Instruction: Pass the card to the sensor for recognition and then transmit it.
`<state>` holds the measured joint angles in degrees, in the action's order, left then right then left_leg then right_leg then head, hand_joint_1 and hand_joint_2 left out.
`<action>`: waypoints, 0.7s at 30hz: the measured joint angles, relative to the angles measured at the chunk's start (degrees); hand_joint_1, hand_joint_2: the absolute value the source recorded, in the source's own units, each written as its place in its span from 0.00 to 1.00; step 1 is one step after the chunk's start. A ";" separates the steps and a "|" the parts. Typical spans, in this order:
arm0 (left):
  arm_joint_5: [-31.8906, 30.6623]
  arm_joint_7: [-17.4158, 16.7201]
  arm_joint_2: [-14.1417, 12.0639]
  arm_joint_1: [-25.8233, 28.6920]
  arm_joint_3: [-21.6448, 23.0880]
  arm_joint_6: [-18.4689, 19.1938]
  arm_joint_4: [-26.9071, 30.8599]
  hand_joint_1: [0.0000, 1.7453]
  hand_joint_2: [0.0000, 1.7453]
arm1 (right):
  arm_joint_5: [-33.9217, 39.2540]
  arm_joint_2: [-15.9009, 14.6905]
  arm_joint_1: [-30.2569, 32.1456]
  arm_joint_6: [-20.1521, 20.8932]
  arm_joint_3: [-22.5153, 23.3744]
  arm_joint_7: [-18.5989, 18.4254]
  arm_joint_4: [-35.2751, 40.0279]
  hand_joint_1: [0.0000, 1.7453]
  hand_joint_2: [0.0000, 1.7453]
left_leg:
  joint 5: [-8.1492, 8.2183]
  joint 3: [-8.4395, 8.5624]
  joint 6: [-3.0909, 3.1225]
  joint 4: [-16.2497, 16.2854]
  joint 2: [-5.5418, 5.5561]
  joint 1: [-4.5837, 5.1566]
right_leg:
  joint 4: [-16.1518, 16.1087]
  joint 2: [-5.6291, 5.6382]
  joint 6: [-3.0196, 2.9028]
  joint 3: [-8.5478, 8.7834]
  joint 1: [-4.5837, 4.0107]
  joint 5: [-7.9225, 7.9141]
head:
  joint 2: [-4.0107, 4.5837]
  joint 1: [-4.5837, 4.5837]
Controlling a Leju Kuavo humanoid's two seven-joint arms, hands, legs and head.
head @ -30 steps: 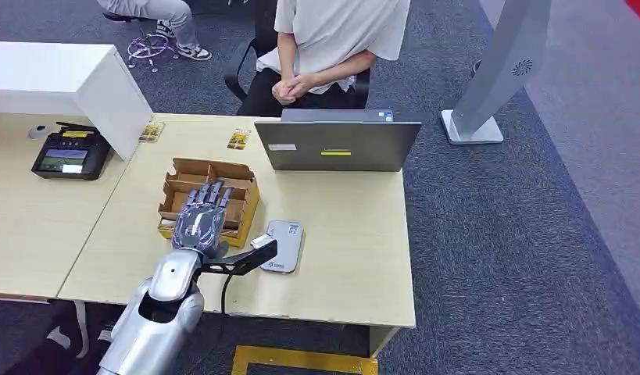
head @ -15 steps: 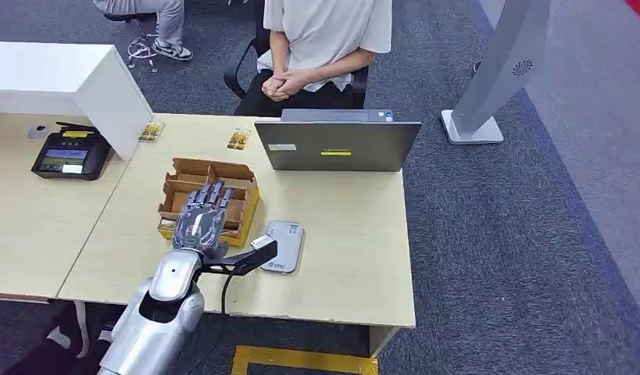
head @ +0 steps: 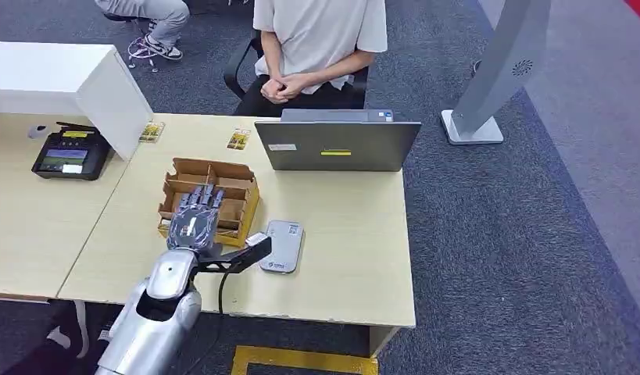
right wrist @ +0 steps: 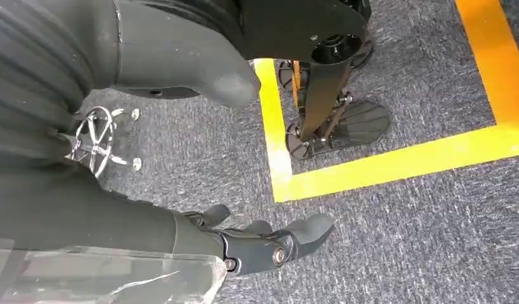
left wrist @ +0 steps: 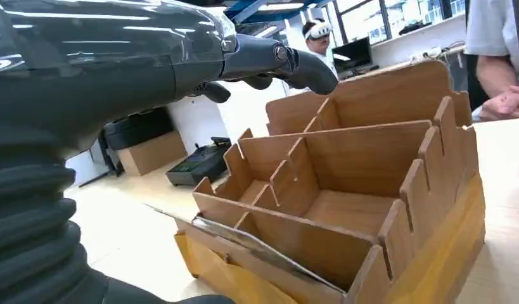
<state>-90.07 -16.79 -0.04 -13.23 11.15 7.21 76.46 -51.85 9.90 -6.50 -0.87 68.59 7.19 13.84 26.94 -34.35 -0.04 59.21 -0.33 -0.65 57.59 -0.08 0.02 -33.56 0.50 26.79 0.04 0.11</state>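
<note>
Over the cardboard box (head: 209, 199), left robot hand (head: 194, 219) fingers spread, empty; card (left wrist: 244, 244) thin, stiff, slick — pinch its raised edge

A thin card (left wrist: 244, 244) stands in the front slot of the cardboard box (head: 223, 187); the grey flat sensor (head: 284, 245) lies just beside the box.

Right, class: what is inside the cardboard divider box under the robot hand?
The cardboard box shows bare compartments, with a thin flat card in its near slot. In the head view, the left robot hand hovers over it, covering some compartments.
</note>
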 joint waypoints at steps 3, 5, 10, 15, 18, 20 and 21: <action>0.00 0.09 -0.31 0.39 -0.66 -0.28 -0.48 0.00 1.00 | -0.28 0.00 0.00 -0.04 -0.02 0.00 0.00 0.00 1.00 | 0.00 0.00 0.00 0.00 0.00 0.00 | 0.00 0.01 0.00 -0.01 0.00 0.00 | 0.00 0.00; 0.00 0.13 -0.33 0.54 -1.27 -0.37 -0.81 0.00 1.00 | -0.39 0.00 0.00 -0.04 -0.02 0.00 0.00 0.00 1.00 | 0.00 0.00 0.00 0.00 0.00 0.00 | 0.00 0.00 0.00 -0.01 0.00 0.00 | 0.00 0.00; 0.00 0.15 -0.35 0.64 -1.81 -0.35 -1.33 0.00 1.00 | -0.46 0.00 -0.01 -0.04 -0.02 0.00 0.00 0.00 1.00 | 0.00 0.00 0.00 0.00 0.01 0.00 | 0.00 -0.01 0.00 0.00 0.00 0.00 | 0.00 0.00; 0.00 0.15 -0.35 0.68 -1.84 -0.17 -1.57 0.00 1.00 | -0.46 0.00 -0.01 -0.04 -0.02 0.00 0.00 0.00 1.00 | 0.00 0.00 0.00 0.00 0.01 0.00 | 0.00 -0.01 0.00 0.00 0.00 0.00 | 0.00 0.00; 0.00 0.15 -0.33 0.72 -1.86 -0.20 -1.70 0.00 1.00 | -0.46 -0.02 -0.01 -0.02 -0.02 0.11 0.00 0.00 1.00 | 0.00 0.00 0.00 0.00 0.01 0.00 | 0.00 -0.01 0.00 0.00 0.00 0.00 | 0.00 0.00; 0.00 0.15 -0.33 0.74 -1.88 -0.20 -1.73 0.00 1.00 | -0.46 -0.02 -0.01 -0.02 -0.02 0.11 0.00 0.00 1.00 | 0.00 0.00 0.00 0.00 0.01 0.00 | 0.00 -0.01 0.00 0.00 0.00 0.00 | 0.00 0.00; 0.00 0.15 -0.33 0.74 -1.88 -0.18 -1.77 0.00 1.00 | -0.46 -0.02 -0.01 -0.04 -0.02 0.11 0.00 0.00 1.00 | 0.00 0.00 0.00 0.00 0.01 0.00 | 0.00 -0.01 0.00 0.00 0.00 0.01 | 0.00 0.00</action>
<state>-90.07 -16.63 -0.37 -12.49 9.27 7.04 74.69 -52.30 9.88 -6.52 -0.92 68.57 7.30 13.84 26.94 -34.35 -0.04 59.21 -0.32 -0.64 57.59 -0.09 0.03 -33.57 0.50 26.79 0.04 0.11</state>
